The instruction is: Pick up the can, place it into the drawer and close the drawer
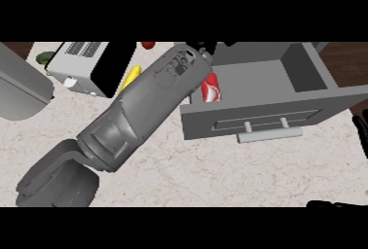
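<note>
Your left hand (193, 52) is over the open drawer (251, 118), and the red can (211, 88) lies inside by the left wall. You cannot tell how the fingers are set. The can looks light, hard and smooth, so hold it round its sides.

Left forearm (144, 104) covers left hand almost entirely, so fingers unreadable. Can (211, 88) partly hidden, red and white side showing past arm inside drawer (266, 80). Right hand (361, 131) cropped at right edge. Toaster (90, 65) cut by top band.
</note>
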Robot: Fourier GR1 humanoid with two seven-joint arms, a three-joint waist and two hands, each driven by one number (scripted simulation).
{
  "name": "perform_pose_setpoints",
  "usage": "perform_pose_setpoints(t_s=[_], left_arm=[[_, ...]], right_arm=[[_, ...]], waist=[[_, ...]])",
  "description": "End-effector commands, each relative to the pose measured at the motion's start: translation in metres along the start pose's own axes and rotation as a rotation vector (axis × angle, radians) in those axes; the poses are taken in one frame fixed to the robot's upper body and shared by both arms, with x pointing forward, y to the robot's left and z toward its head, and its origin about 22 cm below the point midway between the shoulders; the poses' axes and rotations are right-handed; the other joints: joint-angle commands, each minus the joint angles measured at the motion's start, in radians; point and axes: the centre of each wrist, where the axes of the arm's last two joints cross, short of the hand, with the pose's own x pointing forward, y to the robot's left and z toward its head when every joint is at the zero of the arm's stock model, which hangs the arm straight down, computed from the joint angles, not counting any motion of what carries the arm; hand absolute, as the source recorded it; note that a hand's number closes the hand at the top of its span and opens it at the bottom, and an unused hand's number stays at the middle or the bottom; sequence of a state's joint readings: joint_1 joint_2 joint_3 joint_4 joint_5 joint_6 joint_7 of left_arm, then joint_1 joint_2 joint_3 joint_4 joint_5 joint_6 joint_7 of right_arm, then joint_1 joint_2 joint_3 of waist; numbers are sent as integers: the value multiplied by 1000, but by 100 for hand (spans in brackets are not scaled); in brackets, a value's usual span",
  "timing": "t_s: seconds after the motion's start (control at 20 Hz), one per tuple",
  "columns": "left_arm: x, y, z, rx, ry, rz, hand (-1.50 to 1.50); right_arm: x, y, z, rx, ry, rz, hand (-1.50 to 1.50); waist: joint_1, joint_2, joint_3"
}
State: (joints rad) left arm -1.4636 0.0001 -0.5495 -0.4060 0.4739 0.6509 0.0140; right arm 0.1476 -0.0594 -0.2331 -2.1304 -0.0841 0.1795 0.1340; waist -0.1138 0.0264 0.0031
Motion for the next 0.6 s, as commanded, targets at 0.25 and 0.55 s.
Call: perform_pose_setpoints(t_s=[0.25, 0.55], left_arm=[[-33, 1, 6, 56, 9, -46, -150], [-27, 0, 4, 104, 20, -45, -150]], right_arm=[[9, 3, -11, 21, -19, 0, -150], [4, 9, -18, 30, -22, -5, -150]], waist=[[-23, 8, 0], [-20, 9, 0]])
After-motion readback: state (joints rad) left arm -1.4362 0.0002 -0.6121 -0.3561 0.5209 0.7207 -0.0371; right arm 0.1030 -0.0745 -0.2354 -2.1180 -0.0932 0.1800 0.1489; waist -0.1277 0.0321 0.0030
